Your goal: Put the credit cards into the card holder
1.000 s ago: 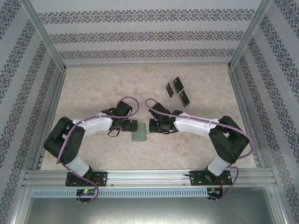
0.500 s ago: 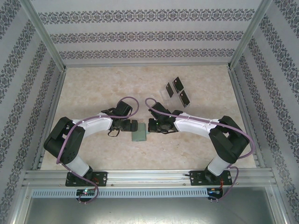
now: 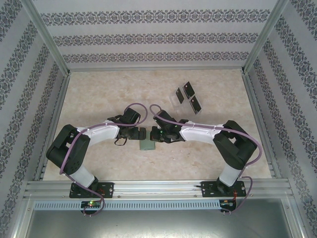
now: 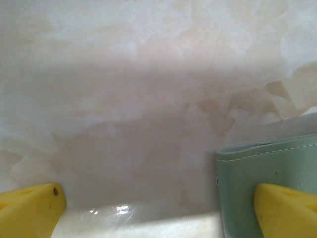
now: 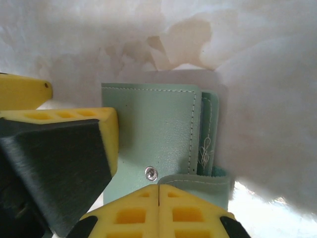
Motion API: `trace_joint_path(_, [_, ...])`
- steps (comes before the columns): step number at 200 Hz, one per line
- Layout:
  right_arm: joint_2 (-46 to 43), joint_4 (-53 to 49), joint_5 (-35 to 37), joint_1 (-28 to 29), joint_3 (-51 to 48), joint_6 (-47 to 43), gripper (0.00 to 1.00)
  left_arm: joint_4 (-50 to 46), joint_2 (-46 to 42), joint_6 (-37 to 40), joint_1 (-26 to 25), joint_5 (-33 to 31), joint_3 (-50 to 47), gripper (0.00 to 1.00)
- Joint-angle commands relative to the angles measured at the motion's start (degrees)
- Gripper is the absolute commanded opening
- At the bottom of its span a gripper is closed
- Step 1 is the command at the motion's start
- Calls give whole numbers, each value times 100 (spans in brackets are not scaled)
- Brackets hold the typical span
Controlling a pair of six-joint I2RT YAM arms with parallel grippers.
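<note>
Holder (image 5: 148,134) has barely budged, but the right claw (image 5: 158,208) has slid in over its tab edge and clamped shut since a second ago.

Holder lies flat and closed right under both claws. The right claw's tips are pressed together at the tab, next to the snap stud (image 5: 151,172), and honestly I can't tell if it's nipped the tab or got nothing. Left claw (image 4: 156,206) is spread as wide as it goes, holding nothing, with one finger (image 4: 287,208) over the holder's other edge and one over bare table (image 4: 148,74). Cards (image 3: 188,89) all lie well off beyond the right claw, none picked up. So I'd say we're on the open-the-holder step. The next move probably needs the left claw pinning the cover while the right peels the flap up gently, since it looks soft and slidey.
</note>
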Motion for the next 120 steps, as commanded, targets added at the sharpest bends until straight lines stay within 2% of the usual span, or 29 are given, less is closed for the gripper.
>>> trace_joint_path(1, [130, 181, -126, 86, 153, 140, 0, 5, 383, -80, -43, -41, -297, 100])
trace_joint_path(70, [387, 194, -159, 167, 349, 145, 0, 1, 384, -71, -52, -46, -295, 100])
trace_joint_path(120, [347, 110, 84, 132, 247, 155, 0, 6, 375, -72, -61, -24, -311, 100])
